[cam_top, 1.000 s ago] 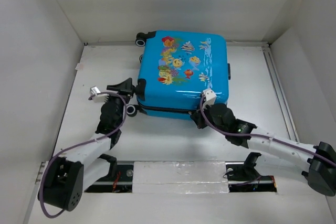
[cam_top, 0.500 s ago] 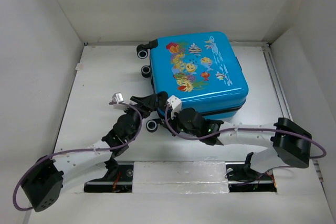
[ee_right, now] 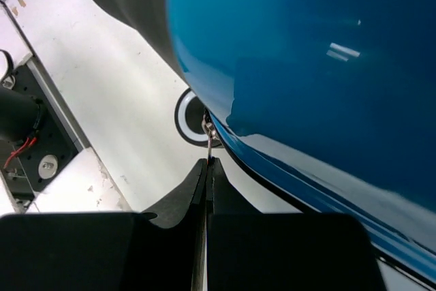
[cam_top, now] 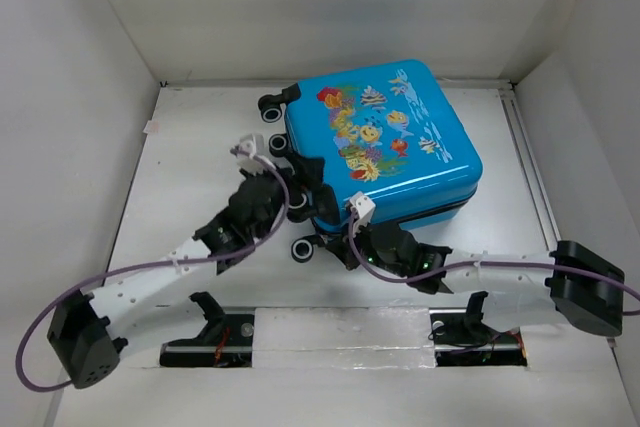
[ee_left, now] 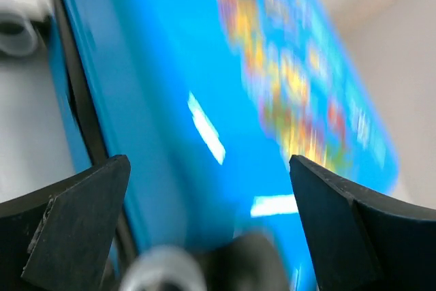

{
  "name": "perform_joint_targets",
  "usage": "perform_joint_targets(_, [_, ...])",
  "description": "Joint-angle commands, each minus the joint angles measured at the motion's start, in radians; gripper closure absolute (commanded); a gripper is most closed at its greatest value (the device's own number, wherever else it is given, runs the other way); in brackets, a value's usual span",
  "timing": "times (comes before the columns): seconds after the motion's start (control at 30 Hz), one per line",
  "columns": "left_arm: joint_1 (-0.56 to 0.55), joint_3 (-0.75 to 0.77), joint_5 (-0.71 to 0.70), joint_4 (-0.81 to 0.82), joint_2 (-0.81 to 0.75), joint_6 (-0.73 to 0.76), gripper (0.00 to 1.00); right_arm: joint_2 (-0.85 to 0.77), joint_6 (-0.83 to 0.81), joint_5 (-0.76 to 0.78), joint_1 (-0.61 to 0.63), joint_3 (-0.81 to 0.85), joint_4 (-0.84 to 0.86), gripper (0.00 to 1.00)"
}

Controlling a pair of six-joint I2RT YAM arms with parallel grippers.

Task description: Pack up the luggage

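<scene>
luggage has swung since 1 second ago; my left gripper gapes open. my right gripper pinches the zipper pull; it lies shut, zipping looks unfinished.

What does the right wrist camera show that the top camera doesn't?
Only the right wrist view shows the right gripper shut on the small metal zipper pull at the seam of the luggage. Only the top view shows the fish print on the upper face, and the left gripper open at the near-left corner. Both views show the glossy blue shell, a wheel and the white table.
</scene>
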Motion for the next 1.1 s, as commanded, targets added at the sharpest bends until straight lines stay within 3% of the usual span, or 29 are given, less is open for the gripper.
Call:
perform_joint_targets(0.0, [0.184, 0.192, 0.061, 0.128, 0.074, 0.017, 0.00, -0.040, 0.058, -0.068, 0.030, -0.011, 0.098, 1.00])
perform_joint_targets(0.03, [0.319, 0.225, 0.094, 0.128, 0.146, -0.017, 0.00, -0.040, 0.058, -0.068, 0.030, -0.011, 0.085, 1.00])
perform_joint_targets(0.07, [0.396, 0.253, 0.224, 0.128, 0.182, -0.060, 0.00, -0.040, 0.058, -0.068, 0.030, -0.011, 0.076, 1.00])
perform_joint_targets(0.17, [0.633, 0.284, 0.418, 0.207, 0.319, -0.218, 0.03, -0.051, 0.058, -0.068, 0.030, -0.020, 0.075, 1.00])
perform_joint_targets(0.27, [0.772, 0.335, 0.529, 0.291, 0.451, -0.284, 0.06, -0.051, 0.058, -0.079, 0.030, -0.020, 0.075, 1.00])
perform_joint_targets(0.4, [0.840, 0.474, 0.750, 0.266, 0.643, -0.312, 0.05, -0.029, 0.038, -0.088, 0.030, 0.003, 0.066, 1.00])
perform_joint_targets(0.57, [0.858, 0.436, 0.940, 0.586, 0.801, -0.453, 0.05, 0.006, 0.029, -0.110, 0.030, 0.024, 0.057, 1.00])
perform_joint_targets(0.67, [0.858, 0.414, 0.963, 0.714, 0.838, -0.487, 0.05, 0.015, 0.029, -0.110, 0.030, 0.024, 0.066, 1.00])
perform_joint_targets(0.83, [0.840, 0.507, 0.991, 0.702, 0.947, -0.510, 0.05, 0.034, 0.029, -0.110, 0.030, 0.024, 0.075, 1.00])
perform_joint_targets(0.97, [0.819, 0.543, 1.012, 0.737, 1.007, -0.560, 0.15, 0.034, 0.038, -0.119, 0.030, 0.024, 0.075, 1.00])
perform_joint_targets(1.07, [0.819, 0.543, 1.012, 0.798, 1.036, -0.626, 0.38, 0.034, 0.038, -0.110, 0.030, 0.024, 0.075, 1.00])
